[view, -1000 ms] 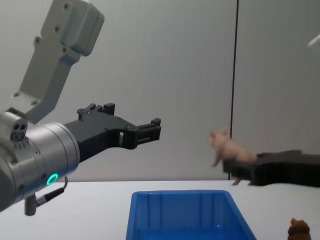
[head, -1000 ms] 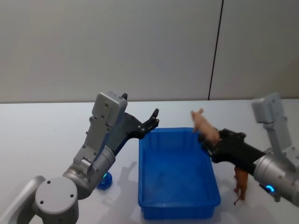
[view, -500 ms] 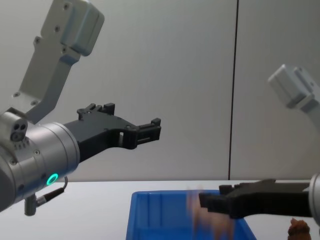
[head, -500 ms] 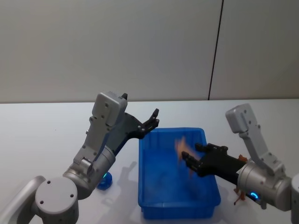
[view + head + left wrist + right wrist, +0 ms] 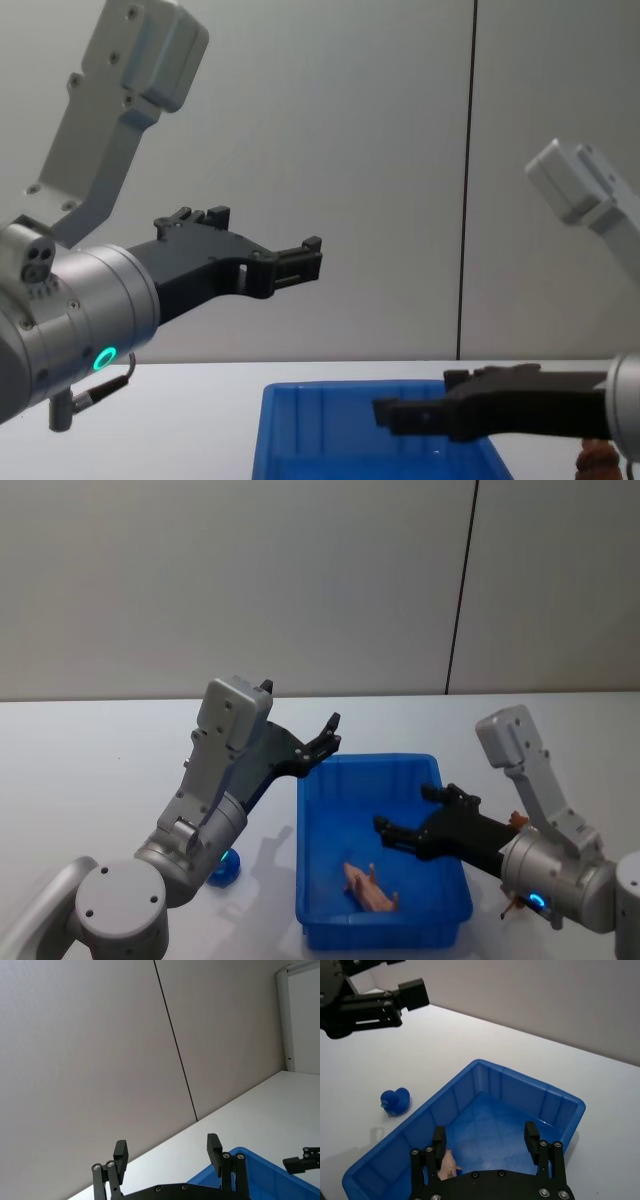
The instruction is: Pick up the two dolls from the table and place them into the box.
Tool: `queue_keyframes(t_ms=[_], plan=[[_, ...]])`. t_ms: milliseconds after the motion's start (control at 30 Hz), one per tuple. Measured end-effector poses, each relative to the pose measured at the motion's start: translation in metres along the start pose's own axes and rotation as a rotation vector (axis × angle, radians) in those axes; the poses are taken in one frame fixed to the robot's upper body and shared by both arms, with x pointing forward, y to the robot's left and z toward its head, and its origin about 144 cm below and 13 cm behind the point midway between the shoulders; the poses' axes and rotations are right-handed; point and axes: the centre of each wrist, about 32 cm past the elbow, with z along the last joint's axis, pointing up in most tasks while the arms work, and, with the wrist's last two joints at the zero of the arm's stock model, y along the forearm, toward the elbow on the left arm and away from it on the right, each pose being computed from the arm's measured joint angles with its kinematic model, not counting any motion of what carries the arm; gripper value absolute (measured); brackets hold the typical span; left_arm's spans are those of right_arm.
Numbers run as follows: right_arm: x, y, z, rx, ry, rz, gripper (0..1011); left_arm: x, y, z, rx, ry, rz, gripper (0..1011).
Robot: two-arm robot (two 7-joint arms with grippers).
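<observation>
A pale pink plush doll [image 5: 370, 888] lies on the floor of the blue box [image 5: 313, 880], near its front wall. My right gripper [image 5: 405, 810] hovers open and empty over the box; in the right wrist view its fingers are both over the box [image 5: 515, 1092], with the pink doll [image 5: 448, 1164] peeking past one finger. A brown plush doll [image 5: 516, 821] stands on the white table right of the box, mostly hidden by my right arm; its head [image 5: 597, 460] shows in the chest view. The blue toy duck [image 5: 225, 866] sits on the table left of the box. My left gripper [image 5: 328, 738] is raised, open and empty.
The white table [image 5: 80, 770] stretches wide to the left and behind the box. A grey wall with a dark vertical seam [image 5: 460, 590] stands behind. My left arm [image 5: 215, 780] leans over the blue duck and the box's left rim.
My right gripper came down from the box's far rim to low over it and opened. The pink doll fell from it and now lies inside the box. The left arm stayed still.
</observation>
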Motion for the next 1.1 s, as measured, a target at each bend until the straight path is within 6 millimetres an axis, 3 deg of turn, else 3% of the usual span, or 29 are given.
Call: queue_keyframes(t_ms=[133, 433, 1100], plan=[[-0.001, -0.002, 0.001, 0.022, 0.001, -0.011, 1001, 0.000, 0.000, 0.000, 0.000, 0.000, 0.000, 1001], [-0.002, -0.011, 0.002, 0.065, 0.020, -0.077, 1001, 0.000, 0.000, 0.000, 0.000, 0.000, 0.000, 1001], [-0.005, -0.062, -0.016, 0.019, 0.118, -0.311, 1001, 0.000, 0.000, 0.000, 0.000, 0.000, 0.000, 1001]])
